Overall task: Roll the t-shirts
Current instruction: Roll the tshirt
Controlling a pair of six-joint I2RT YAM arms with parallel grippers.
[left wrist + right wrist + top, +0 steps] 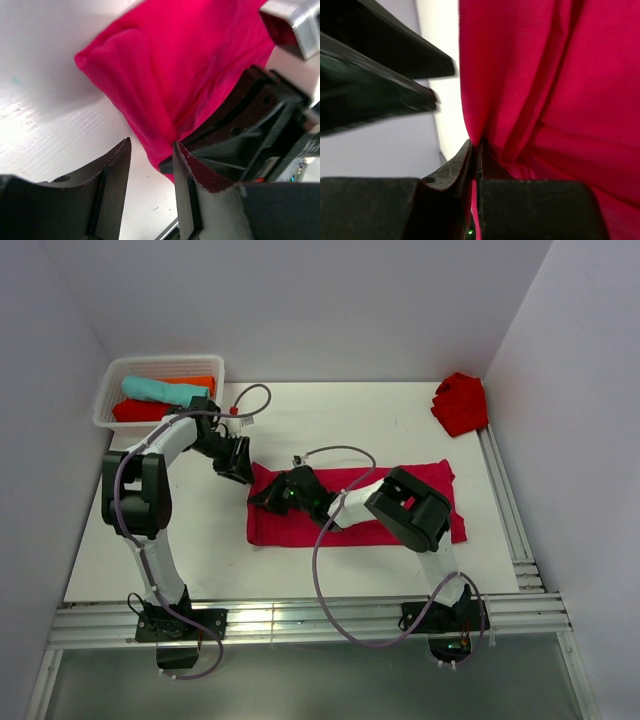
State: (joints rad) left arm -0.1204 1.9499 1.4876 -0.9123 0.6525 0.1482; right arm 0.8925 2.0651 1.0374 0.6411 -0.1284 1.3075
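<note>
Crimson cloth shows in both wrist views. The crimson t-shirt (285, 530) lies folded into a long band across the middle of the table (200, 540), and we are working at its left end. Our right gripper (287, 492) is clenched on a raised fold there, the fabric pinched thin between its fingertips (457, 165). Our left gripper (237, 462) hangs just beside the band's far-left corner with its jaws parted and nothing held. Its own camera shows bare table in the gap, with the cloth's edge close against one of its fingers (186, 165).

We judge that the roll is only beginning. To do it well, we should set the left gripper on the same end edge, level with the right. Both can then turn that edge over together toward the far end. A one-sided pull would likely wind a cone rather than a cylinder, so the first turn wants to be tight and square.

A basket (110, 390) in the far-left corner holds a teal roll (160, 390), an orange roll (200, 382) and a scarlet roll (135, 412). A crumpled scarlet t-shirt (460, 403) waits at the far right, well apart.

Our right arm lies over the band's right half, where the roll must travel. Its cable (340, 449) arcs above the cloth, and the two grippers sit very near each other.
</note>
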